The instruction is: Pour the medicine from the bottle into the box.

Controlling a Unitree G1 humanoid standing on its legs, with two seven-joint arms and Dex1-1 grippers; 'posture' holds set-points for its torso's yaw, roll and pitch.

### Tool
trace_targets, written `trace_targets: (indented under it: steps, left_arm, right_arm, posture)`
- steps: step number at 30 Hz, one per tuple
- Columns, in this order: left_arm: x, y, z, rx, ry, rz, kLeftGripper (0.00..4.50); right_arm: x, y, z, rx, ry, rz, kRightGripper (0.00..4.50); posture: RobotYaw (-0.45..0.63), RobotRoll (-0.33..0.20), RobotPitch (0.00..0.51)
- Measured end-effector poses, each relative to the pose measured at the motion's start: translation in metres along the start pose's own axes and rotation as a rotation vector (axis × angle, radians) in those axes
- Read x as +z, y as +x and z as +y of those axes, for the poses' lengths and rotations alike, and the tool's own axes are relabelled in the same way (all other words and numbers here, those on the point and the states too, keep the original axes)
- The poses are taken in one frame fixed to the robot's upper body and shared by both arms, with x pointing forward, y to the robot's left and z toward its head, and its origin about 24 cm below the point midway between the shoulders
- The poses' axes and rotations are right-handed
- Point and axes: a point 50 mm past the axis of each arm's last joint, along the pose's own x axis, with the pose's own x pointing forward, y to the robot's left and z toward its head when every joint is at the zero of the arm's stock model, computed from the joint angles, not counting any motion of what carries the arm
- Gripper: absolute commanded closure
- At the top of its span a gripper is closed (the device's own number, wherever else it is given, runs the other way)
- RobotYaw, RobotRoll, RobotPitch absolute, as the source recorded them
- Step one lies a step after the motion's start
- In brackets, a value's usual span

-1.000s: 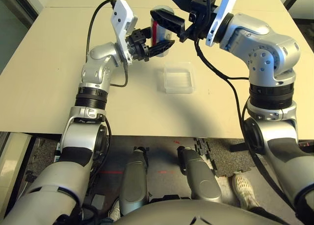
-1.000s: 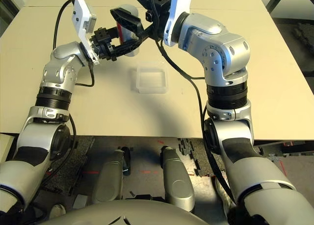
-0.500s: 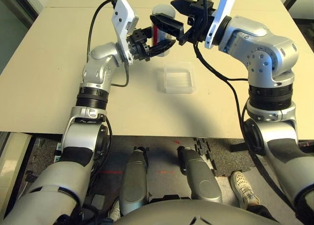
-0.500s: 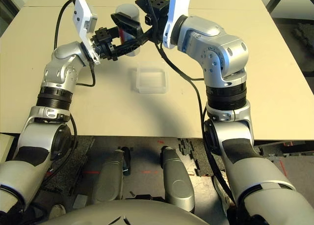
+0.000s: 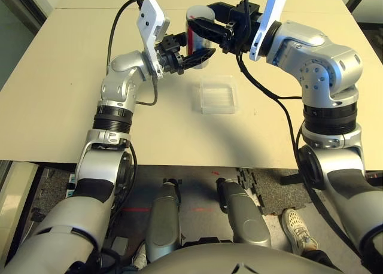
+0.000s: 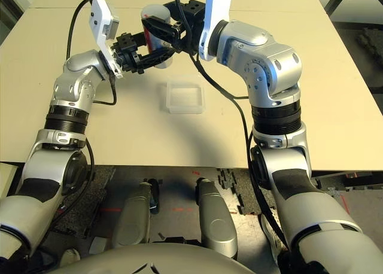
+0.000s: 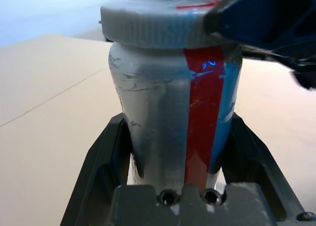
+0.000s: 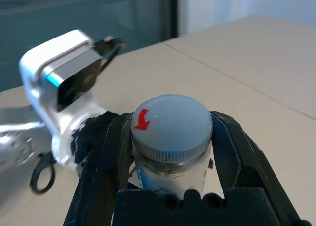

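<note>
The bottle (image 7: 173,112) is held upright above the table (image 5: 72,106), at the far centre of the scene, beyond the box (image 5: 216,95). The left gripper (image 5: 190,54) reaches in from the left and is pinched on the bottle's lower body, one black finger on either side. The cap (image 8: 170,125) is on the bottle, grey with a red arrow on top. The right gripper (image 8: 170,137) reaches in from the right at cap height; its fingers (image 8: 111,152) flank the cap closely, and whether they press on it cannot be told. The box sits flat on the table, just nearer than the bottle and apart from both grippers.
</note>
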Motion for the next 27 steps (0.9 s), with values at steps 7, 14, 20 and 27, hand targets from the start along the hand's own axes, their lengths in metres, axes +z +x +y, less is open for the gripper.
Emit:
trace_targets:
  steps: [7,14,20,27]
  left_arm:
    - [0.024,0.001,-0.02,-0.161,-0.062,0.0,1.73]
    - [0.041,-0.006,-0.036,-0.295,-0.077,0.071,1.74]
    - [0.04,-0.014,-0.044,-0.335,-0.069,0.132,1.74]
    - [0.035,-0.015,-0.045,-0.337,-0.078,0.142,1.74]
  right_arm:
    - [0.019,-0.017,0.001,0.219,-0.056,-0.013,1.93]
    - [0.027,-0.026,0.006,0.39,-0.037,0.008,1.93]
    - [0.024,-0.029,0.008,0.457,-0.015,0.048,1.93]
    - [0.02,-0.029,0.007,0.463,0.001,0.061,1.93]
  posture:
    - [0.02,0.0,0.201]
    - [0.03,0.0,0.204]
    - [0.03,0.0,0.203]
    - [0.04,0.0,0.198]
